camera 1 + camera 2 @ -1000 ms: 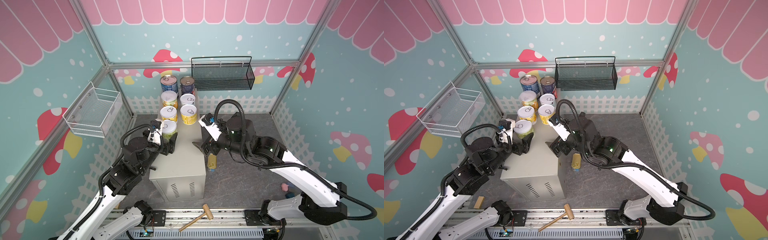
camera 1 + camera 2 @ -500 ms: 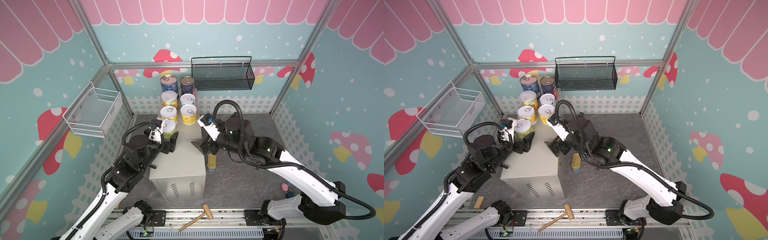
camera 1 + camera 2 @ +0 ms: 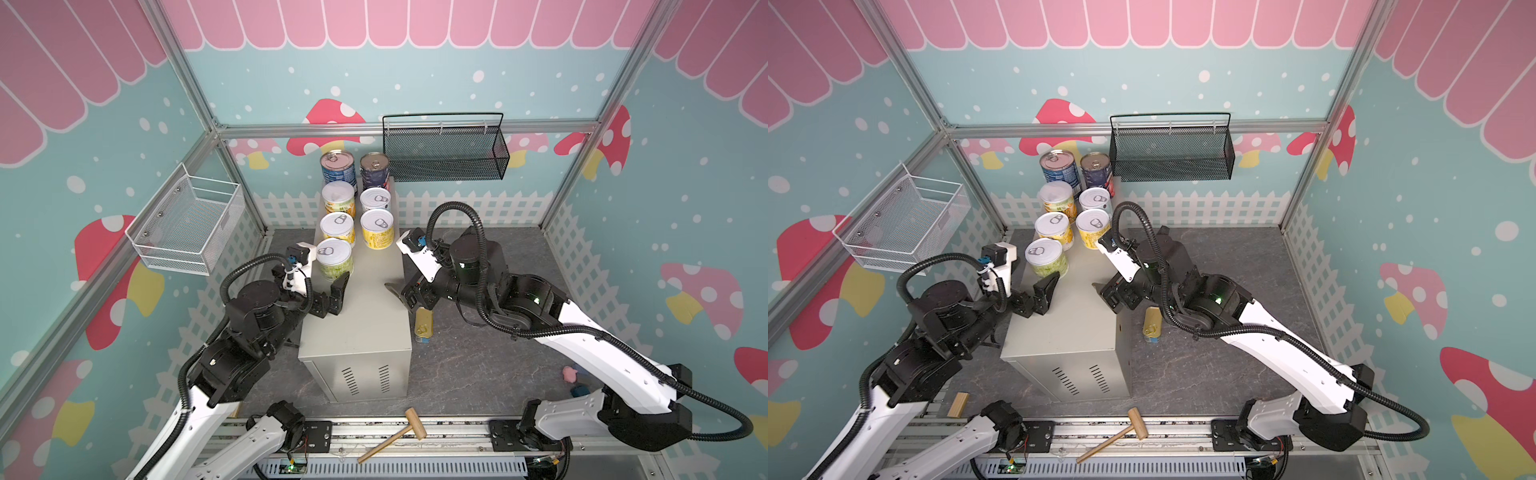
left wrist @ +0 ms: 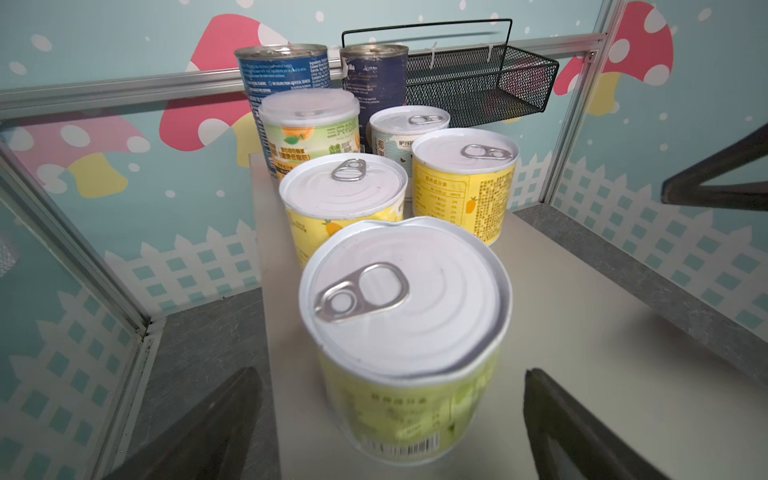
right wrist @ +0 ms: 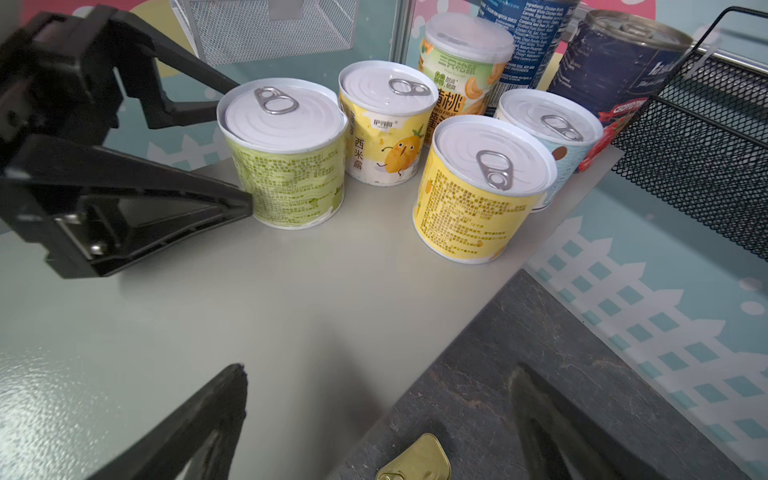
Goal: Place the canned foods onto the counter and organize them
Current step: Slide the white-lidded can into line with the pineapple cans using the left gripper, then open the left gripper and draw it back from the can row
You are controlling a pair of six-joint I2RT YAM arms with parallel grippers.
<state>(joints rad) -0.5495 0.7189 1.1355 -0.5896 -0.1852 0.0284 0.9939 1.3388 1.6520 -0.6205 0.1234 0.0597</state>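
In both top views the counter [image 3: 365, 320] stands in the middle of the frame. It is a tall box of smooth beige-grey metal with vent slits on its near end. Seven round tins [image 3: 377, 230] stand on its far half in two rows. A blue tin [image 3: 337, 166] and a navy tin [image 3: 375, 168], both taller, are at the back. The short ones in front of them have paper labels and silver pull-tab lids. The green-labelled tin [image 3: 335, 259] is the nearest, in the left row. The left gripper [image 3: 327, 277] is spread wide around it and holds nothing. The right gripper [image 3: 405, 297], also fully apart and empty, hangs at the counter's right edge. Below it the flat gold tin [image 3: 423, 326] with rounded corners lies on the dark stone-like floor [image 3: 478, 365], just beside the counter wall.

In the left wrist view the green-labelled tin stands upright between the black fingers [image 4: 199, 432], with a gap on each side. Its lid rim has a small dent.

In the right wrist view one finger is over the counter and the other over the floor, with the gold tin's corner between them.

One second ago the left jaws were closed on the green-labelled tin. Now they have let go, and the tin stays in the same place.
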